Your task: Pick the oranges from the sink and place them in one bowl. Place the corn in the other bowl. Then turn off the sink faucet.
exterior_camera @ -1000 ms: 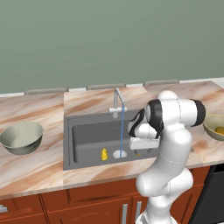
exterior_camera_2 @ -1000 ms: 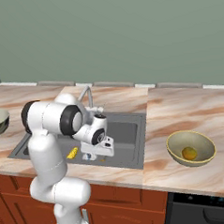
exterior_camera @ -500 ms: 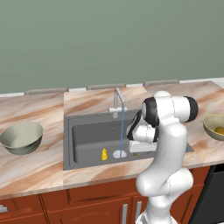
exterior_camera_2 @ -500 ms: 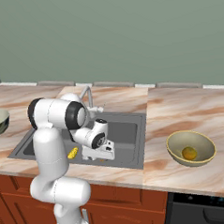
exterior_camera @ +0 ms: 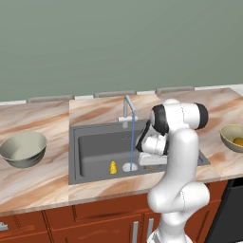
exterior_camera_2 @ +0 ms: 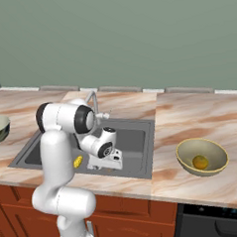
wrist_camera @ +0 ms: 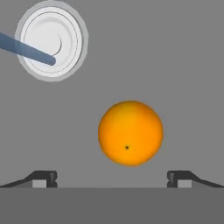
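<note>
A marbled tan surface (exterior_camera: 42,182) carries a dark grey sink (exterior_camera: 95,152), with wooden cabinet fronts (exterior_camera: 71,223) below it and a plain green wall behind. The silver faucet (exterior_camera: 128,110) stands at the sink's back rim, and a thin blue stream of water (exterior_camera: 132,142) falls from its spout onto the pale round drain (wrist_camera: 51,40), which in the hand view sits at about 10 o'clock from the orange (wrist_camera: 130,132). That orange is round, smooth and bright, with a tiny dark dot low on its skin; it lies on the sink floor between the two dark fingertips (wrist_camera: 43,178), a little toward the right one, with the jaws spread wide apart and touching nothing. In both base views the white arm bends down over the right part of the sink and hides this orange. The yellow corn (exterior_camera: 113,167) lies on the sink floor just left of the drain; in the right base view most of it shows beside the arm. The pale grey-green bowl (exterior_camera: 23,149) stands on the surface well left of the sink, and is cut off by the frame edge in the right base view. The olive bowl (exterior_camera_2: 202,157) stands on the surface right of the sink with a second orange (exterior_camera_2: 200,161) inside.
</note>
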